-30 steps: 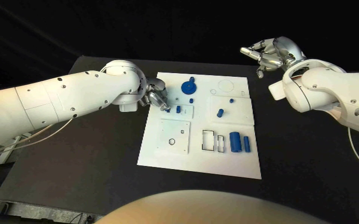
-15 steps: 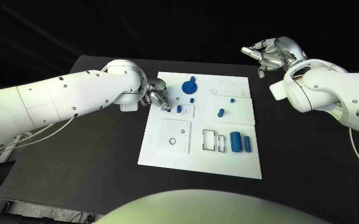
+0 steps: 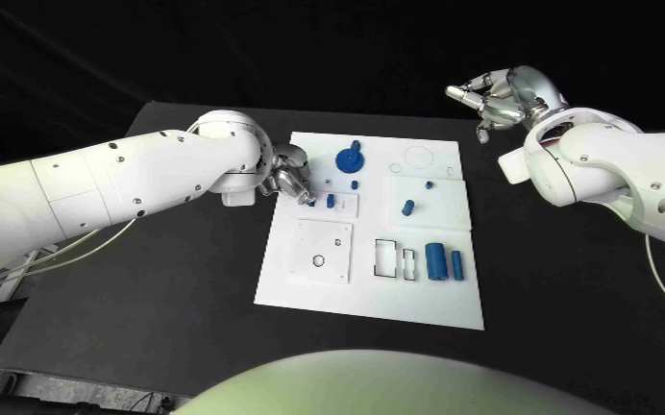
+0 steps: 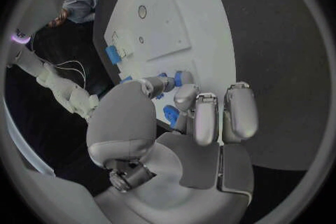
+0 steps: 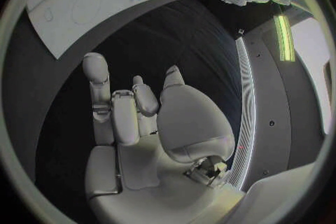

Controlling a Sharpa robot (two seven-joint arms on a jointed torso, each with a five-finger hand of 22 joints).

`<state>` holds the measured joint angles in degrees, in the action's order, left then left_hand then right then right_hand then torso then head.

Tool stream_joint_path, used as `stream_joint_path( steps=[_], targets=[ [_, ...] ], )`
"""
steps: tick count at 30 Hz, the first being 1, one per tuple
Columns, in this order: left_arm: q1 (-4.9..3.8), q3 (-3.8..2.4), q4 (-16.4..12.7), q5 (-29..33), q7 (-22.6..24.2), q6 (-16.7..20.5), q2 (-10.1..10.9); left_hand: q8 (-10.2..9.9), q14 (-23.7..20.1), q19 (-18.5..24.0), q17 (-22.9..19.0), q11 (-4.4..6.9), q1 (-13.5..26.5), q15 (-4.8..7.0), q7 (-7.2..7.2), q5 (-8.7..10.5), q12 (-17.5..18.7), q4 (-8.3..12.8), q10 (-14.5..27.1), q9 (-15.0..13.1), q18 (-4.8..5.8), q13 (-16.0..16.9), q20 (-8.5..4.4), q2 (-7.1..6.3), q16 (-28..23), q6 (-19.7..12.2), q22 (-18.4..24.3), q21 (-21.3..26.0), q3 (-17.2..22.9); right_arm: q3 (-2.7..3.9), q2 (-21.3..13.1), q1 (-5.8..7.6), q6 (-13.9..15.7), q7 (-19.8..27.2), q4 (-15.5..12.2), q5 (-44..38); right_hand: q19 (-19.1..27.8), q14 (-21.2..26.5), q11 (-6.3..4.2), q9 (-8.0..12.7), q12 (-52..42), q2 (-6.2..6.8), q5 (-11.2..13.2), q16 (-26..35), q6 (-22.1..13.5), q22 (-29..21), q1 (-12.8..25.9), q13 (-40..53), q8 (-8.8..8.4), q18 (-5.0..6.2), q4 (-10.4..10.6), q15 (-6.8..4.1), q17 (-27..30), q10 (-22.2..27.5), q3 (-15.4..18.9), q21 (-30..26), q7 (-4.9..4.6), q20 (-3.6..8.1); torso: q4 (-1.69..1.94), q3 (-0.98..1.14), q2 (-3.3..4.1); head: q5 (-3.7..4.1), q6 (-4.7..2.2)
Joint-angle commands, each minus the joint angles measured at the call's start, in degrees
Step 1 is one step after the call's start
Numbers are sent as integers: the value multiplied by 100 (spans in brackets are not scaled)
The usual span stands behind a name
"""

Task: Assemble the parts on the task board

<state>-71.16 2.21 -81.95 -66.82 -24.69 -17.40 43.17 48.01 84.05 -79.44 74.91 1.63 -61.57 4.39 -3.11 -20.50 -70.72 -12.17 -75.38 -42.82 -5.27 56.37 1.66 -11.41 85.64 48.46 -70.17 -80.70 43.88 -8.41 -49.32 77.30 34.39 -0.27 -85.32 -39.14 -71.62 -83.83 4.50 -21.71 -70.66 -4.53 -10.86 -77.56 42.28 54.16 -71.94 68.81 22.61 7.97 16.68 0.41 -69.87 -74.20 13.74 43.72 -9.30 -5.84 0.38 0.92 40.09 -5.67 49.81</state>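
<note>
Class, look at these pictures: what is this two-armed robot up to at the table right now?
The robot is working on a white task board that lies on a black table. Its left hand is at the board's left edge, fingertips on a small blue part there. Its right hand is raised beyond the board's far right corner, holding nothing, fingers loosely curled. Other blue parts are spread over the board: a round blue disc with a knob near the far edge and two blue cylinders at the right.
</note>
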Motion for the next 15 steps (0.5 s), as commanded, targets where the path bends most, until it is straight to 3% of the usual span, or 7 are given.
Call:
stream_joint_path(
  steps=[1,10,15],
  targets=[
    [21,13,-9,-9,-7,-107,-21,-33,423,-44,928,-4,-61,48,35,-39,-29,1252,-32,1,114,18,-12,8,23,24,-4,-19,1224,2,0,-2,-51,16,-3,-34,-33,-129,-5,5,12,-44,11,20,-56,4,25,-5,32,93,3,-42,-2,21,23,-20,-4,-6,1,3,-4,0,5],
    [23,16,-13,73,-36,-77,-32,-37,423,-40,928,-5,-36,47,35,-65,-36,1233,-47,2,113,32,-11,5,22,37,0,-17,1201,2,2,-2,-50,19,0,-34,-36,-131,-5,10,10,-53,11,20,-59,6,14,-6,41,92,1,-42,-6,20,42,-24,-4,-6,1,2,-4,-3,9],
    [23,22,7,172,-61,1,-33,-36,424,-38,928,4,98,47,58,-42,-35,1115,-78,-10,114,37,-8,31,22,70,-9,-17,1084,2,-2,-2,-53,16,1,-34,-36,-131,-5,10,10,-53,11,20,-59,6,14,-6,41,92,1,-42,-6,20,42,-24,-4,-6,3,4,-3,16,15]
  ],
)
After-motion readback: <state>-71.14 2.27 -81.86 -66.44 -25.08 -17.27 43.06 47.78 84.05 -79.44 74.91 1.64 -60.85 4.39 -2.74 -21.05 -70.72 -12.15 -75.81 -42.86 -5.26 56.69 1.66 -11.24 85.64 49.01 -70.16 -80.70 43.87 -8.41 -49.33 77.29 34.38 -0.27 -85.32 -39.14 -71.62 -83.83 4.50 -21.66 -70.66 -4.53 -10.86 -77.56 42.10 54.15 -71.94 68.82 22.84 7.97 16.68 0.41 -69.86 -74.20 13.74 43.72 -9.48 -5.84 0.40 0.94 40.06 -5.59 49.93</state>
